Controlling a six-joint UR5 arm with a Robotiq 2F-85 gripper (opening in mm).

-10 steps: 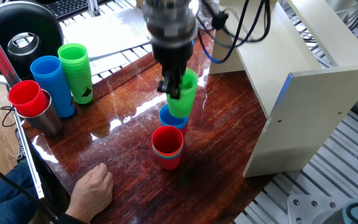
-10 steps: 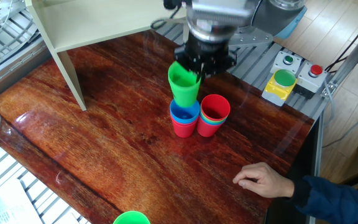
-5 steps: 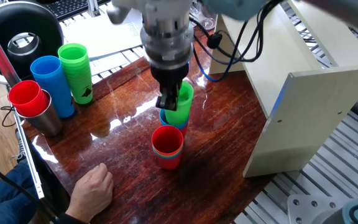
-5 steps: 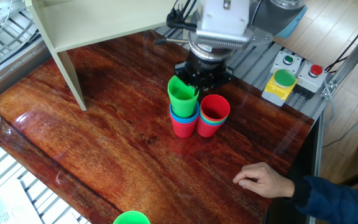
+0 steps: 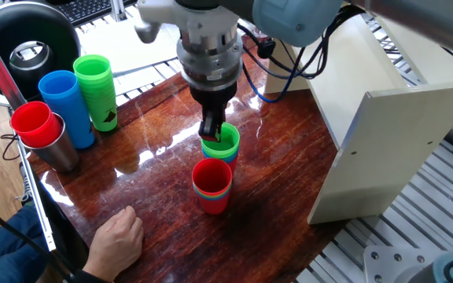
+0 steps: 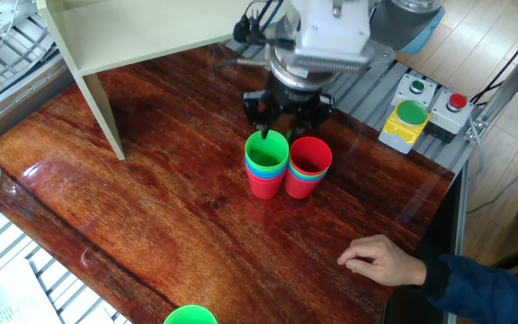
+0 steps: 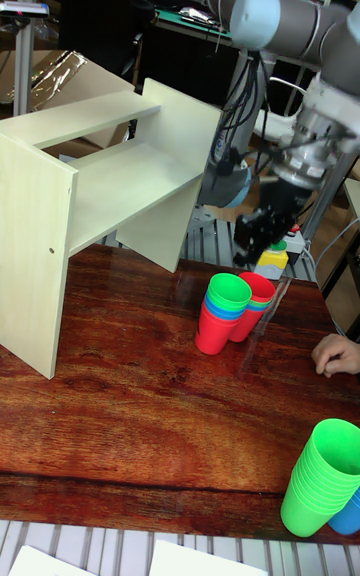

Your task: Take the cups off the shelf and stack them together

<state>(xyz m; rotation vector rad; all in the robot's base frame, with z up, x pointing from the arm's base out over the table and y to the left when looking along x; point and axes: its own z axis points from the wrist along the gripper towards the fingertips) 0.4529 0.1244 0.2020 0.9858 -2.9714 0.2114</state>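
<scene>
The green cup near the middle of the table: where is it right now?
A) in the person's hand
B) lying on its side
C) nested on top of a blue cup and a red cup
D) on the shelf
C: the green cup sits upright in a blue cup that sits in a red cup.

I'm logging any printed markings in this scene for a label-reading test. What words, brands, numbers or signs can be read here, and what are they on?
No text can be read in any view.
Tall green cup column: a black logo near its base, too small to make out.
Yellow button box: no readable lettering.
Grey button box: no readable lettering.
Shelf and stacked cups: no markings visible.
Gripper: a small white label on its silver collar, too small to read.
</scene>
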